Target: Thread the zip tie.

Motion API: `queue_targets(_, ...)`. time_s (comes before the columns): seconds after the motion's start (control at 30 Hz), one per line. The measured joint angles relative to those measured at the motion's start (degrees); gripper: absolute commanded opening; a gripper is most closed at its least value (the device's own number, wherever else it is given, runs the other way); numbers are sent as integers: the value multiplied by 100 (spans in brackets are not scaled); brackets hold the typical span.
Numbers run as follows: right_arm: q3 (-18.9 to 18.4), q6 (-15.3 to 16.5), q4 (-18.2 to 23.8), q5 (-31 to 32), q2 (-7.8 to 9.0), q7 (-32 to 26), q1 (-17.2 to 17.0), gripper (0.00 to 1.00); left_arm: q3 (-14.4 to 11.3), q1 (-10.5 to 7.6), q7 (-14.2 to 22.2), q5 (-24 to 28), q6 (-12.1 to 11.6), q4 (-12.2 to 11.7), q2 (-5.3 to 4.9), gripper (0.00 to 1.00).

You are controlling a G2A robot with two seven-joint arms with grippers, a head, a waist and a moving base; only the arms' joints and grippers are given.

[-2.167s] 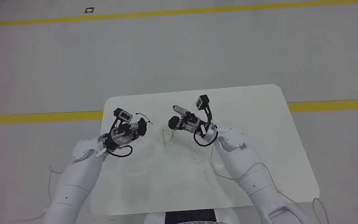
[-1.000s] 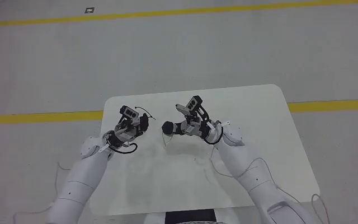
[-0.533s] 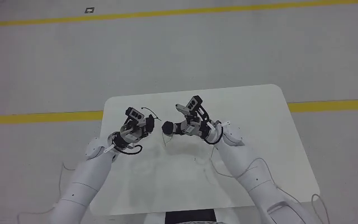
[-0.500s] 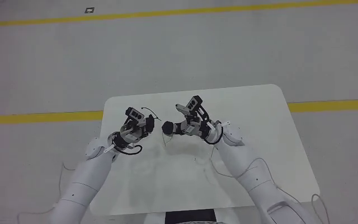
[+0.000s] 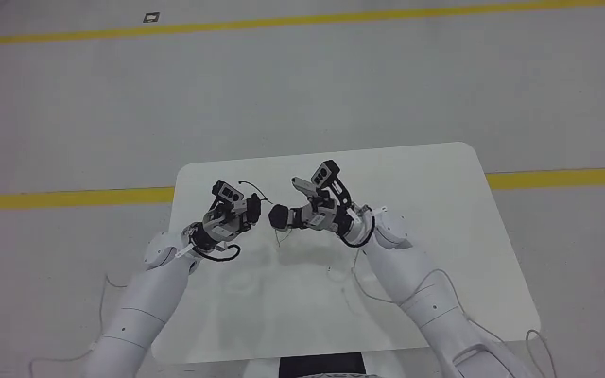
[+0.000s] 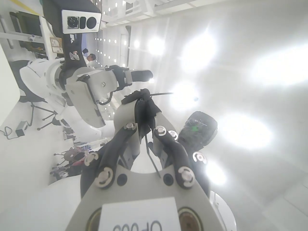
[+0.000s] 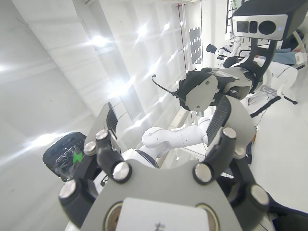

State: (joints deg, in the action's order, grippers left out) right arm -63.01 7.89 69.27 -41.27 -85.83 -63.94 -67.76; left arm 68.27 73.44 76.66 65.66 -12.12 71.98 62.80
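Note:
A thin black zip tie point(image 5: 251, 188) is held above the white table point(image 5: 425, 217) by my left gripper point(image 5: 253, 208), which is shut on it. In the left wrist view the strap point(image 6: 163, 93) pokes out past the black-padded fingertips point(image 6: 144, 104) and runs back between the fingers. My right gripper point(image 5: 275, 216) hangs just to the right of it, facing it, a small gap away. Seen from the right wrist, that gripper point(image 7: 163, 118) stands open with nothing between its ribbed pads. Beyond it, the tie point(image 7: 162, 87) curves out of the left gripper point(image 7: 182, 92), its small head at the free end.
Both arms meet over the rear left of the table. The table's far edge lies just beyond the grippers, with grey floor and yellow lines point(image 5: 85, 197) past it. Bare tabletop stretches to the right and toward the front.
The left gripper has carried the zip tie rightward, toward the right gripper. The right gripper has turned and edged left, so the gap between the two has narrowed.

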Motion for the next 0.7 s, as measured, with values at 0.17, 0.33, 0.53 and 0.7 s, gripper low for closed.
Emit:
queue_targets(0.17, 104, -38, -17, -15, 6, 17, -23, 35, 0, 0, 0, 0, 0, 0, 0, 0)
queue_targets(0.33, 191, 21, -6, 7, 14, 22, -29, 28, 0, 0, 0, 0, 0, 0, 0, 0)
queue_targets(0.53, 265, 79, -38, -1, 21, 47, 0, 25, 0, 0, 0, 0, 0, 0, 0, 0)
queue_targets(0.7, 308, 118, -65, -11, 29, 68, 30, 22, 0, 0, 0, 0, 0, 0, 0, 0)
